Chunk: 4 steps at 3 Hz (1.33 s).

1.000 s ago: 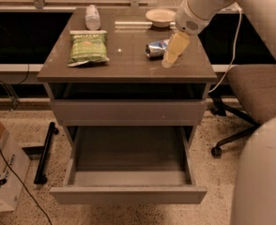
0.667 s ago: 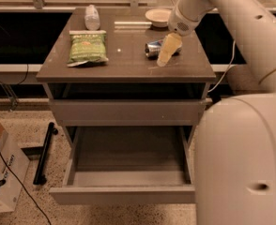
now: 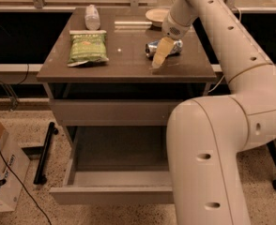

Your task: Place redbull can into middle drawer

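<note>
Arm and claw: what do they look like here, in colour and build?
The arm is made of thick, rounded, cream-white tube segments with small dark round holes along them; no cables show on it. The claw, over the cabinet top right by the redbull can, is yellow-tan and tapers to a narrow tip.

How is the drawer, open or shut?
Open: the middle drawer juts out, floor showing. The gripper is up top beside the redbull can.

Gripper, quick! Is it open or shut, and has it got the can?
Gripper: down at the cabinet top, right at the redbull can, which lies on its side there. Open or shut: cannot be told. It is without the can yet.
</note>
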{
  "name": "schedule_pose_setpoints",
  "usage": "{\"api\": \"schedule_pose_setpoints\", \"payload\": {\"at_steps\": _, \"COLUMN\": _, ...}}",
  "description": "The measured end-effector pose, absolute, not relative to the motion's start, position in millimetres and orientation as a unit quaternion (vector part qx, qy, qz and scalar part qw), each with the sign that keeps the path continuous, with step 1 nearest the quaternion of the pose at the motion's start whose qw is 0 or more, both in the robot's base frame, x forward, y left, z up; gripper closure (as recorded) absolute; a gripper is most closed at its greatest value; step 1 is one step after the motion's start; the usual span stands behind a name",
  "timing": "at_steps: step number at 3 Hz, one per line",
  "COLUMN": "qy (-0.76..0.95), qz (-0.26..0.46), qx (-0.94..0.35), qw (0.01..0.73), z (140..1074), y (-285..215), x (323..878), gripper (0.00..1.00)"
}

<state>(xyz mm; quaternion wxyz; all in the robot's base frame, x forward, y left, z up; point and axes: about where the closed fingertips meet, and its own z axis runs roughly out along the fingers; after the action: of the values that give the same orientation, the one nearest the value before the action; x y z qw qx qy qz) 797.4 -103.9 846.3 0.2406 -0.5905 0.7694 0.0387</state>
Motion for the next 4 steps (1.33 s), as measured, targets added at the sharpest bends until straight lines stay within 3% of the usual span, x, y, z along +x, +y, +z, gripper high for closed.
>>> {"api": "schedule_pose_setpoints", "payload": {"at_steps": 1, "qy": 0.766, "qz": 0.048, "qx": -0.595, "qw": 0.239, "z": 837, "y": -101, "x": 802, "gripper": 0.17}}
{"api": "schedule_pose_setpoints", "payload": {"at_steps": 4, "qy": 0.744, "qz": 0.029, "qx": -0.61, "qw": 0.27, "z": 880, "y": -112, "x": 797, "gripper": 0.87}}
